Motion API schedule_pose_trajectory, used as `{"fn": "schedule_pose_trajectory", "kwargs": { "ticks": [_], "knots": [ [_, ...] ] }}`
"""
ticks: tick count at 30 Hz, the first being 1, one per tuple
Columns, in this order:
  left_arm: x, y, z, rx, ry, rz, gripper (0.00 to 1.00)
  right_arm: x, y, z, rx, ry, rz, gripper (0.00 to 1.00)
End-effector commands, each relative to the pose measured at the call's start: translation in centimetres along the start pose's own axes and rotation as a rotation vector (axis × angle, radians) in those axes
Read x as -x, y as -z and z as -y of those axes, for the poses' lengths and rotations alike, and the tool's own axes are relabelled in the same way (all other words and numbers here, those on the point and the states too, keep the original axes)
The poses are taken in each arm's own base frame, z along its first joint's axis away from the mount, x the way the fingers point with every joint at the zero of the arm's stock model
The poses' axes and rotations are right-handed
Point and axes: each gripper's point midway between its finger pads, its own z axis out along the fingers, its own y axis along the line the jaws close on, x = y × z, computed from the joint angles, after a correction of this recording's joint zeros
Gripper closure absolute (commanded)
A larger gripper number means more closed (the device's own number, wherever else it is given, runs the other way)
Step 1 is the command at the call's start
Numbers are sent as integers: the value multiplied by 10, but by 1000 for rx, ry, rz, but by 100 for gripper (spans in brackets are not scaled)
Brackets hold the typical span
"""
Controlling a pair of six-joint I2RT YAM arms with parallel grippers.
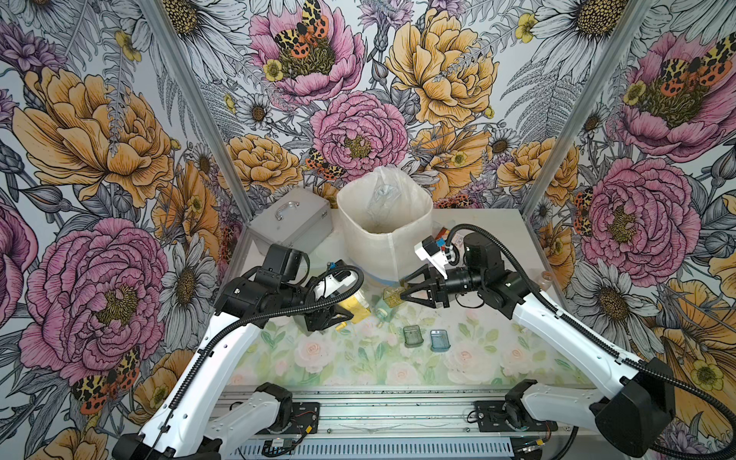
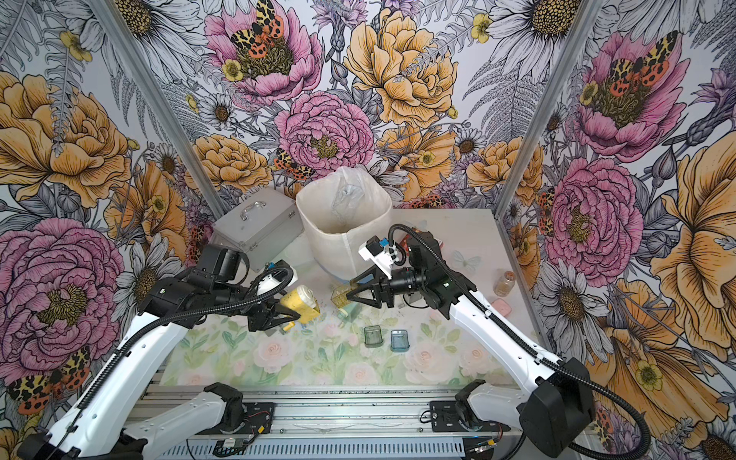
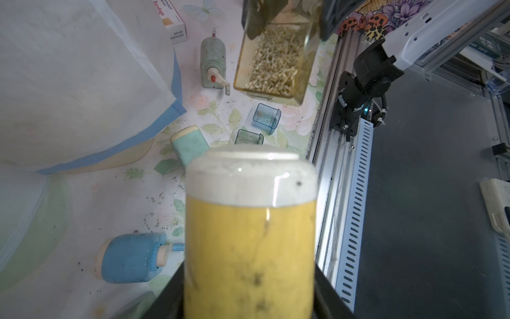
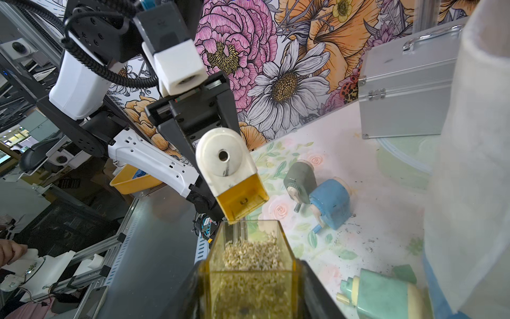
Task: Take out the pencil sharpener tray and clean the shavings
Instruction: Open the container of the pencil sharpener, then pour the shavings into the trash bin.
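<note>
My left gripper is shut on the yellow pencil sharpener, held off the table with its white front facing the right arm. Its tray slot is empty. My right gripper is shut on the amber see-through tray, pulled clear of the sharpener and level. Pale shavings lie heaped inside it. Both top views show sharpener and tray a short gap apart, just in front of the bin. Dark flecks of shavings dot the table.
A white lined bin stands behind the grippers, a silver case to its left. A green tray and a blue tray sit in front. Blue, grey-green and mint sharpeners lie around.
</note>
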Motion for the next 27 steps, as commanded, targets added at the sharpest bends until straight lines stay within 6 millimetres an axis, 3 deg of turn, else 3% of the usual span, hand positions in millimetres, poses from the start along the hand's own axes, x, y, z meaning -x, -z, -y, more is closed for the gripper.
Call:
{"fn": "schedule_pose_trajectory", "kwargs": {
  "ticks": [1,13,22,27],
  "knots": [
    [10,8,-25,106,11,11,100,21,5,-9,-16,40,33,65],
    [19,17,-99,283,228,75,100,45,10,-9,-86,70,73,66],
    [-1,15,-140,453,345,62,100,61,13,-7,-134,94,102,67],
    [-23,19,-161,565,490,25,100,66,14,-6,-149,94,111,67]
  ]
}}
